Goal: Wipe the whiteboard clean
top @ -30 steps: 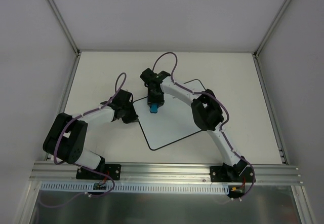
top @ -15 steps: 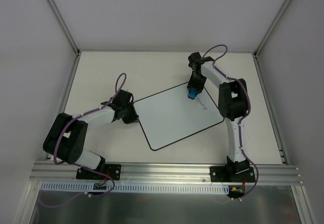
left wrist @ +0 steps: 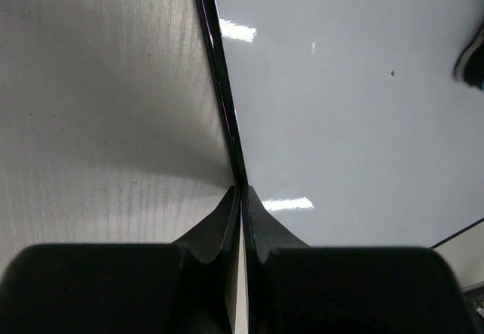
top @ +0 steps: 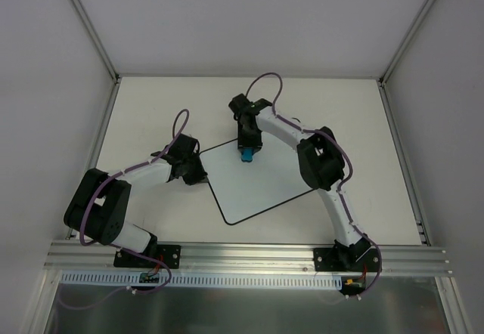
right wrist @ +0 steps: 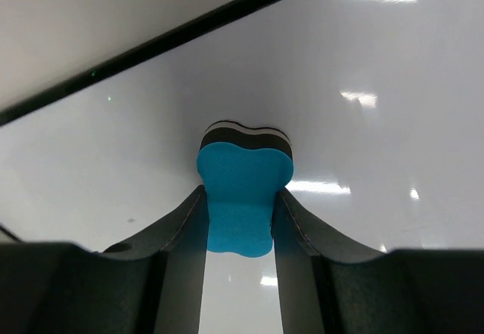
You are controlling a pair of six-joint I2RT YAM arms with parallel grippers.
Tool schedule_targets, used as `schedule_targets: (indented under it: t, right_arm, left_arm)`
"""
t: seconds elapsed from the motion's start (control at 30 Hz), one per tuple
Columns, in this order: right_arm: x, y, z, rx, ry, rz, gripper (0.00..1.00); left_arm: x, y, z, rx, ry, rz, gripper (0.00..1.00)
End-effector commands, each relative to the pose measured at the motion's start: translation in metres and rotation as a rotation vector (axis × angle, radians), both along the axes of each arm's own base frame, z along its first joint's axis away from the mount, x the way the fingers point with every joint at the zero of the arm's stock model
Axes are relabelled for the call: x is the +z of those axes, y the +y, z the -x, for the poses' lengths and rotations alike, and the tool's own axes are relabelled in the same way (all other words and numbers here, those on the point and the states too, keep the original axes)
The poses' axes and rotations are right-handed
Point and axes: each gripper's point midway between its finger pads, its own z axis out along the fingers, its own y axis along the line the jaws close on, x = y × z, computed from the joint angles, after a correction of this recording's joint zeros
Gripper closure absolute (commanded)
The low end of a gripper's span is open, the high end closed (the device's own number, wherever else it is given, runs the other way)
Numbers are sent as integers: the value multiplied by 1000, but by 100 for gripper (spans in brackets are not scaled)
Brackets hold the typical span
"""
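Note:
The whiteboard [top: 257, 187] lies turned at an angle in the middle of the table. Its visible face is blank, and the right arm covers its far right part. My right gripper [top: 247, 151] is shut on a blue eraser [top: 246, 155] and presses it on the board near the far edge. In the right wrist view the eraser [right wrist: 243, 190] sits between the fingers [right wrist: 302, 232], on the white face [right wrist: 363, 85] below the black border. My left gripper [top: 198, 174] is shut on the board's left edge [left wrist: 227, 92]; its tips [left wrist: 242, 192] pinch the black border.
The cream table [top: 151, 107] is walled by white panels on three sides, with an aluminium rail [top: 249, 255] at the near edge. In the left wrist view bare tabletop [left wrist: 106, 122] lies left of the board, and a dark object shows at the right edge [left wrist: 473, 58].
The right gripper swept the eraser from the board's left part to its far right corner, then back left to the far middle. The left arm and the board have not moved.

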Motion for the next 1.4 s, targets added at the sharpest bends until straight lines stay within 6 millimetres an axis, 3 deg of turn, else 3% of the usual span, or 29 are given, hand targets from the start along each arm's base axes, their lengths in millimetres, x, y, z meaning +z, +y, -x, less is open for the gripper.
schedule_targets:
  t: [0.0, 0.17, 0.27, 0.4, 0.5, 0.53, 0.57, 0.63, 0.67, 0.73, 0.77, 0.83, 0.87, 0.97, 1.07, 1.13, 1.37]
  right_arm:
    - [-9, 42, 33, 42, 56, -32, 100]
    - [-7, 86, 60, 112, 37, -49, 100]
    - [-9, 100, 71, 151, 34, -43, 100]
    - [-11, 93, 68, 133, 41, -23, 100]
    - [-10, 66, 55, 74, 48, 6, 100]
    - [-1, 58, 50, 53, 36, 3, 100]
    - [1, 37, 35, 3, 24, 22, 100]
    - [-2, 4, 28, -48, 34, 64, 100]
    - [6, -21, 11, -104, 20, 59, 100]
    - [-2, -54, 10, -159, 48, 83, 100]
    - [4, -79, -5, -215, 29, 76, 100]
    - [2, -107, -11, -264, 34, 90, 100]
    - [-1, -132, -15, -314, 49, 99, 100]
    - [-4, -172, -25, -409, 68, 93, 100]
    - [0, -186, -37, -441, 48, 85, 100]
    - [4, -184, -46, -447, 33, 79, 100]
    - [-7, -143, -59, -425, 81, -29, 100]
  left_arm:
    - [-29, 21, 49, -24, 178, -101, 100]
    - [-29, 20, 48, -25, 178, -101, 100]
    - [-28, 20, 47, -22, 176, -101, 100]
    - [-28, 21, 47, -21, 176, -102, 100]
    - [-29, 21, 48, -17, 178, -102, 100]
    - [-29, 21, 48, -18, 177, -103, 100]
    - [-30, 22, 50, -15, 182, -104, 100]
    - [-30, 22, 51, -13, 185, -103, 100]
    - [-30, 22, 51, -11, 185, -102, 100]
    - [-30, 22, 51, -10, 188, -101, 100]
    - [-30, 22, 50, -7, 185, -100, 100]
    - [-30, 21, 50, -9, 184, -99, 100]
    - [-29, 21, 50, -9, 184, -99, 100]
    - [-29, 22, 51, -5, 184, -99, 100]
    - [-29, 22, 51, -3, 182, -96, 100]
    - [-29, 22, 52, -3, 182, -96, 100]
    - [-27, 22, 52, 5, 179, -90, 100]
